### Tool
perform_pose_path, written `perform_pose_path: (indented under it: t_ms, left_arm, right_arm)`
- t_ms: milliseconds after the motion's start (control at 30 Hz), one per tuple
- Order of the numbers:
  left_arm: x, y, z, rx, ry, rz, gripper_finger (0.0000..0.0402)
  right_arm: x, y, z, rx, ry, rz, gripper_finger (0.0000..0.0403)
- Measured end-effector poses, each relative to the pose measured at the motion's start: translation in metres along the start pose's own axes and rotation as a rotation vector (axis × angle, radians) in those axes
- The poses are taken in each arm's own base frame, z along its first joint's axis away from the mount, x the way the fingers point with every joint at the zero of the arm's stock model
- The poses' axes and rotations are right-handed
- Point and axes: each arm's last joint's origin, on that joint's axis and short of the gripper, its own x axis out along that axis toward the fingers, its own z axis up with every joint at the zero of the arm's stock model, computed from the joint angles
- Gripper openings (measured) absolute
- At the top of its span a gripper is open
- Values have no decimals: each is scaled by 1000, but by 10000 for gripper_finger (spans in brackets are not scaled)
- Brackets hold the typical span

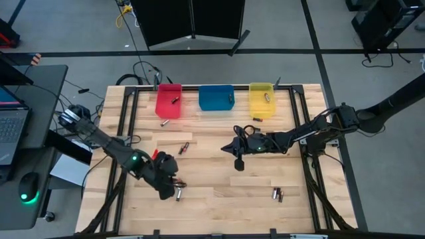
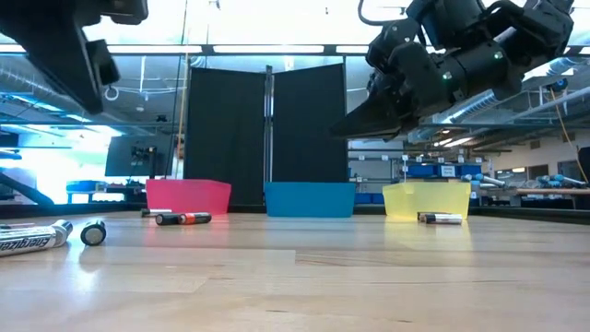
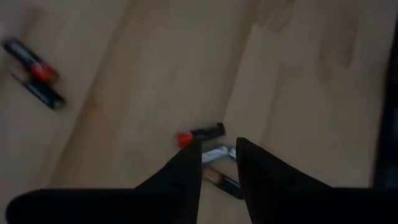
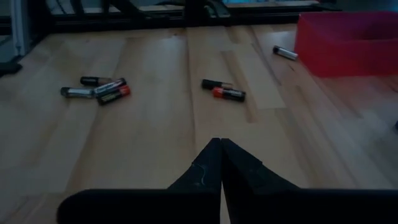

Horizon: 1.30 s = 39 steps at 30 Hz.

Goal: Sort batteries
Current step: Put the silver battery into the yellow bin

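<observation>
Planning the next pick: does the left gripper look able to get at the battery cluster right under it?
Probably yes. The left gripper hangs just above the battery cluster, fingers parted with a silvery cell between the tips, and nothing lies between. The right gripper waits shut at mid-table, well clear.

You have three bins in a row along the far edge of the bench [image 1: 219, 192]: the left bin [image 1: 169, 101], the middle bin [image 1: 216, 97] and the right bin [image 1: 261, 99]. One battery [image 1: 176, 99] lies in the left bin, another [image 1: 267, 97] in the right. A battery [image 1: 165, 122] lies just in front of the left bin. A pair [image 1: 183, 148] lies nearer you, left of centre. The left tool [image 1: 174, 186] hangs over a cluster of batteries [image 1: 178, 191] near the front left. The right tool [image 1: 239, 163] sits mid-bench. Two more batteries [image 1: 277, 194] lie front right.
</observation>
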Motion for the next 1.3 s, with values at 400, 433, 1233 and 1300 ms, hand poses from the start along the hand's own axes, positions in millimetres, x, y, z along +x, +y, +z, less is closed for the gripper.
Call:
perform_pose_path:
  t_ms: [400,433,1233,1300]
  left_arm:
    - [-2,-21,-23,-227,3,-12,106]
    - [-1,-25,-25,-230,8,-11,106]
    - [71,-81,-25,-435,210,127,138]
    - [73,-79,-22,-441,222,146,154]
  right_arm:
    - [0,-2,1,-63,-3,-7,19]
    - [0,-3,1,-65,-3,-8,19]
    - [2,-16,2,-89,0,4,24]
    - [2,-16,2,-89,0,6,24]
